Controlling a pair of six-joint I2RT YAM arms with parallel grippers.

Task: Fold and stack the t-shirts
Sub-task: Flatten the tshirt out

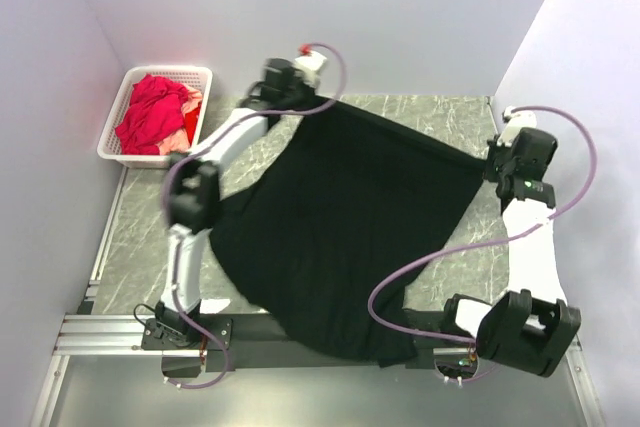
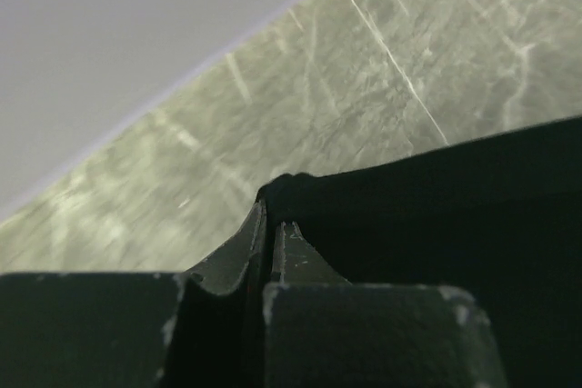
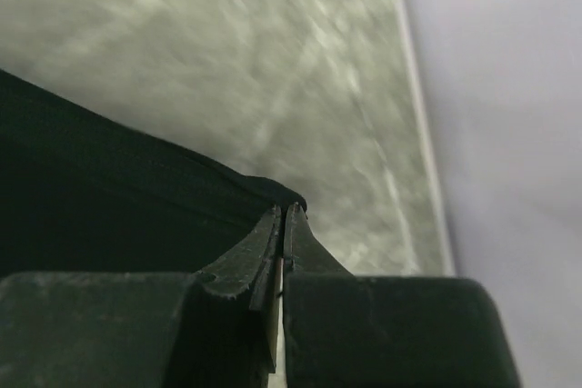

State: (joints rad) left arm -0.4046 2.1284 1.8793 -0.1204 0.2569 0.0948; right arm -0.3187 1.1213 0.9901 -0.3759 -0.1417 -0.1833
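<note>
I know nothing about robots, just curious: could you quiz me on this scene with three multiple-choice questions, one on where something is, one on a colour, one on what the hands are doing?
1. Where does the white basket stand?
A. at the far left corner of the table
B. at the near right corner
C. on the floor

2. What colour is the t-shirt spread out between the two arms?
A. red
B. white
C. black

3. How are the two hands?
A. both wide open
B. both shut on the t-shirt's edge
C. one open, one shut

Answers:
1 A: the top view shows it by the left wall, at the far end, with a red shirt inside.
2 C: the cloth is plainly black.
3 B: in the wrist views the left hand and the right hand each pinch black cloth.
</note>
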